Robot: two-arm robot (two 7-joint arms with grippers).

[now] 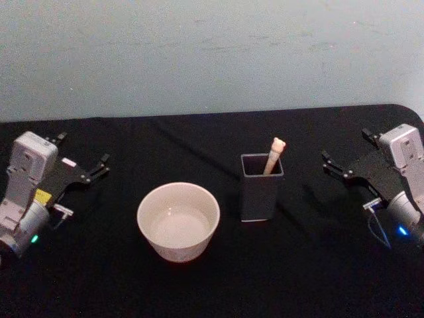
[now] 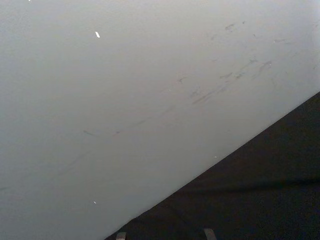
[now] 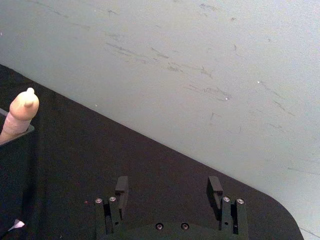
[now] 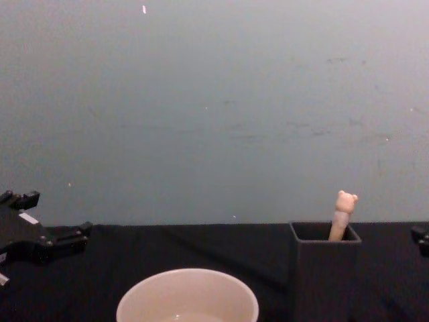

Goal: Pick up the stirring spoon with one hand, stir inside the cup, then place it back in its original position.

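Waiting in the holder (image 1: 261, 192) at the cup's (image 1: 178, 220) 3 o'clock, spoon (image 1: 274, 154) likely needs the nearer right gripper (image 1: 346, 146), spread empty like left gripper (image 1: 83, 148).

Stirring spoon (image 1: 273, 156) in holder (image 1: 260, 192) beside cup (image 1: 178, 220)

On your bench (image 1: 199, 139), the cup (image 1: 178, 222) sits left of centre, near the front. The holder (image 1: 261, 189) stands to its right, slightly farther back and not touching it, with the stirring spoon (image 1: 273, 156) leaning inside. You have the left gripper (image 1: 83, 148) far left and the right gripper (image 1: 346, 145) far right, both well apart from them
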